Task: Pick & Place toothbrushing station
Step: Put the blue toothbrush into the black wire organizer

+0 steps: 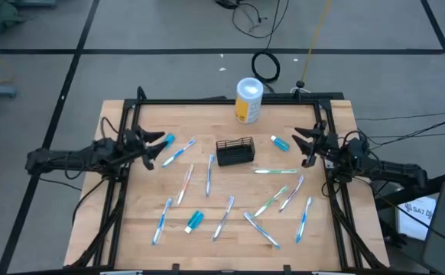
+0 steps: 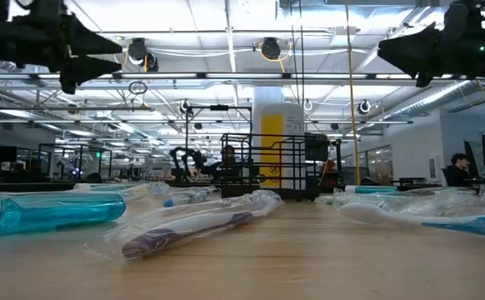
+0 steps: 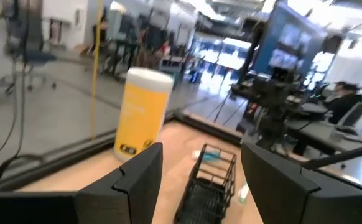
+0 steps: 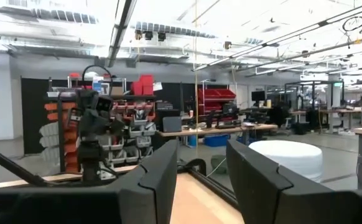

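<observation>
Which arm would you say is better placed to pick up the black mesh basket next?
Probably the left: the open left gripper faces the basket, which lies framed between its fingers in its wrist view. The right gripper looks past it.

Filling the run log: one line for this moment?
left gripper: open, raised, empty | right gripper: open, raised, empty | basket: mid-table, untouched | toothbrushes: scattered

Bright ceiling strip lights (image 2: pixel 226 25), glare at twelve o'clock; left wrist view motion-blurred (backgrounds soft); shadows faint.
</observation>
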`<state>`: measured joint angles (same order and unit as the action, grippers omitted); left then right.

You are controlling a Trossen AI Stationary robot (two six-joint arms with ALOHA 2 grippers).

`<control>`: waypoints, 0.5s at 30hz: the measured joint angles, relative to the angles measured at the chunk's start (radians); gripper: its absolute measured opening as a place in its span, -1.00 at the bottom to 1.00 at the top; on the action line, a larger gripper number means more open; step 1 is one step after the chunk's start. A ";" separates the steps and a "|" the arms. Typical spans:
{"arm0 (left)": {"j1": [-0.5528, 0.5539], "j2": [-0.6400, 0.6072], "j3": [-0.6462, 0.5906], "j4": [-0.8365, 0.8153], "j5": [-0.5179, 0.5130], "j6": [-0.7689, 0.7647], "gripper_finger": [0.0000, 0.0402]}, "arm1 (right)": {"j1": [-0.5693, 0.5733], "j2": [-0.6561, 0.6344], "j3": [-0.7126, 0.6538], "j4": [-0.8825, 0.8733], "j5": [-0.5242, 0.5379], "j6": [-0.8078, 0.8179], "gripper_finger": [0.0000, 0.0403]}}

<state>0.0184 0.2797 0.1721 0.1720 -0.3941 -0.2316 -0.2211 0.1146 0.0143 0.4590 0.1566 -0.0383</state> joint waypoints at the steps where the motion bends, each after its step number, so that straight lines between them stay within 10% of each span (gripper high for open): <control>1: 0.005 0.043 0.019 -0.005 0.000 -0.006 0.12 | 0.000 0.016 0.000 0.016 0.000 0.000 -0.35; 10: 0.076 0.460 0.201 -0.063 -0.134 -0.045 0.12 | 0.000 0.132 0.000 0.091 0.000 0.000 -0.35; 15: 0.152 0.631 0.352 -0.351 0.019 -0.112 0.12 | 0.000 0.156 0.000 0.091 0.000 -0.005 -0.35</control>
<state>0.1700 0.9111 0.5243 -0.1792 -0.3754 -0.3441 -0.2211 0.2708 0.0143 0.5499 0.1567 -0.0429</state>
